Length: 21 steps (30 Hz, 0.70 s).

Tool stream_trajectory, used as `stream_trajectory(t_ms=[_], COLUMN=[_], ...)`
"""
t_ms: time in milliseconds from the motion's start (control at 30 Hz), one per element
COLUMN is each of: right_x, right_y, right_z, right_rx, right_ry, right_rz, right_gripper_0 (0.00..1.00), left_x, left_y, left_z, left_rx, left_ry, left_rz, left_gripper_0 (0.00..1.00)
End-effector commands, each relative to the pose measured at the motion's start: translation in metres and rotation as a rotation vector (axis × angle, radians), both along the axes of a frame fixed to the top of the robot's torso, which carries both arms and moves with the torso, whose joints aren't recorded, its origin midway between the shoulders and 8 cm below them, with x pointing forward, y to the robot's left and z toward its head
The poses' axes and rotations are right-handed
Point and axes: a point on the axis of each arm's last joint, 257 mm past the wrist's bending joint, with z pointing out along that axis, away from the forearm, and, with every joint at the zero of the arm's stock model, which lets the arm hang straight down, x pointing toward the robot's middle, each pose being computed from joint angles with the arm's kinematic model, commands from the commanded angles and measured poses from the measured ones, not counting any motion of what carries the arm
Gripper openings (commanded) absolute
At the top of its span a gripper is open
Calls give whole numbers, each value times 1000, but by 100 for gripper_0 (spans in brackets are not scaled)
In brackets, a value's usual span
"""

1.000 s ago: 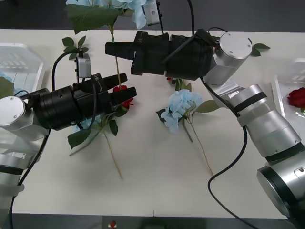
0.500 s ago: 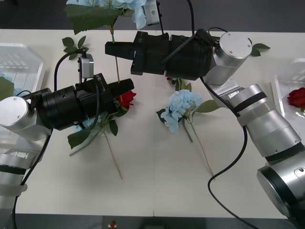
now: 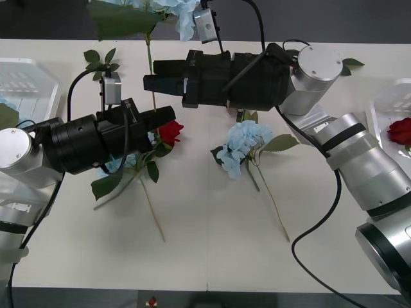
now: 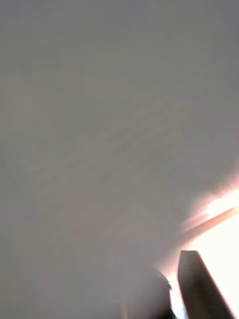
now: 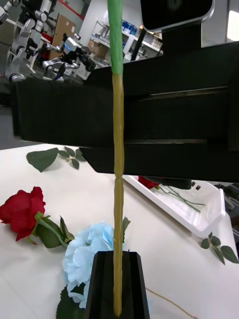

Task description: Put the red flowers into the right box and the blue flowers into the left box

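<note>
— What do you have closest to you on the table (image 3: 212,256)?

— Nearest me lie the bare stem ends. Just past them I count two flowers flat on the top. One is a pale blue cluster (image 3: 243,144) in the middle. The other is a red rose (image 3: 169,132) to its left, tucked under my left arm. A second patch of blue (image 3: 114,165) peeks out from beneath that arm, but most of it is covered.

— And the boxes?

— There are two, one at each side edge. The right box (image 3: 384,106) holds one red bloom (image 3: 401,130). I see the left box (image 3: 29,80) only by its corner, and I cannot tell what is in it.

— That makes three red, with the one under your right arm. How many blue?

— Three that I can count, the third being up in the air. My left gripper (image 3: 168,115) reaches toward the centre, and its jaws are closed on the lower end of a long stem (image 5: 118,199). The stem stands upright and carries the raised blue flower (image 3: 174,10) at the far edge, above the table.

— And the right arm?

— The right gripper (image 3: 149,82) sits just beyond the left one, pointing to my left, right against that same stem and higher up it. It does not grip the stem but merely lies beside it.

— Anything else out there?

— Two loose leaf sprigs sit at the far side, one on the left (image 3: 100,59) and one on the right (image 3: 350,64).
</note>
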Motion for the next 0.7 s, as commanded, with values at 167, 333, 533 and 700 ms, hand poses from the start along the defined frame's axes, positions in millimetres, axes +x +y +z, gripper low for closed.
stream_trajectory(t_ms=[167,333,533,700], right_x=[-1,8,14,4], right_y=[-31,-74,-136,-188], right_z=[8,-14,-56,-84], right_rx=[-131,-296,-537,-685], right_ry=[-86,-56,37,135], right_rz=[45,27,-88,-181], right_gripper_0=[82,82,82,82], left_x=[-10,-15,-13,-13], left_y=[60,111,184,246], left_z=[47,64,70,62], left_rx=[-55,-58,13,60], left_ry=[169,320,457,554], left_rz=[-47,-22,127,298], left_gripper_0=[0,0,0,0])
